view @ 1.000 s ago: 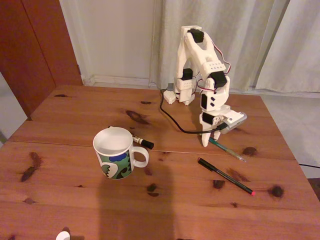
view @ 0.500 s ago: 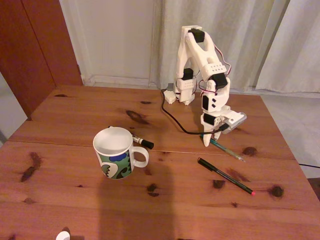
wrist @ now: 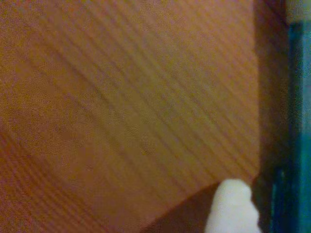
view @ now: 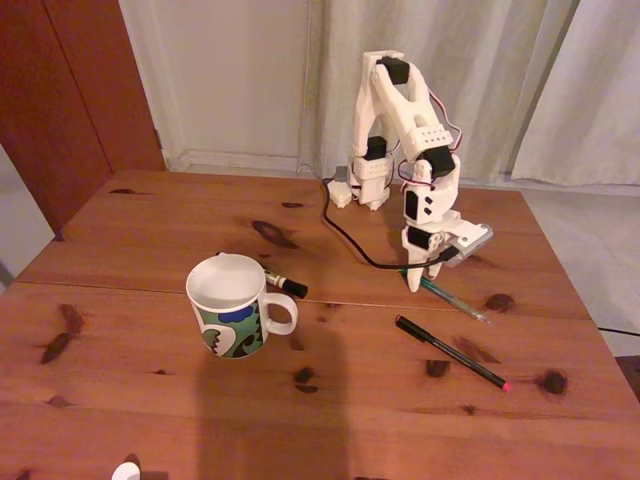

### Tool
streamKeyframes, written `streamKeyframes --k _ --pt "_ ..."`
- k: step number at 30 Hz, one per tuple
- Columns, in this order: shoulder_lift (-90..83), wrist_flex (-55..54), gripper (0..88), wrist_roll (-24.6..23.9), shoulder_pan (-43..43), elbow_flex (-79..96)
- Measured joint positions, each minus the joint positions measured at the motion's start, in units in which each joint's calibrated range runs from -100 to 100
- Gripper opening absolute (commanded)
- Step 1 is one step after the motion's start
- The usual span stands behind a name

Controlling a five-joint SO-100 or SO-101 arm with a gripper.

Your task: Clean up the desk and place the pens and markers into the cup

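Wrist view, very close and blurred: wood grain of the desk covers most of the frame, a teal-green pen runs down the right edge and is cut off there, and a white fingertip pokes up from the bottom edge just left of the pen, also cut off.

Fixed view: the marker lies left of centre, partly hidden behind the cup, so only its black end shows beside the handle. The white mug, patterned in green, blue and black, stands upright on the desk, its white inside in view. A small white object is clipped by the bottom edge and cannot be identified.

The gripper points down right of centre, its tip at the desk on the far end of the teal-green pen. The fingers stand partly open and do not yet grip the pen. A black cable curves from the arm's base to the gripper. The black pen with the pink-red tip lies diagonally in the lower right, apart from the teal one.
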Motion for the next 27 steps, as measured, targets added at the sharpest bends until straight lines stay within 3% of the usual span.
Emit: streamKeyframes --k 3,27 --pt "0.0 0.0 0.2 0.0 0.0 0.0" --pt "-1.7 -5.0 0.8 0.0 6.2 -0.8"
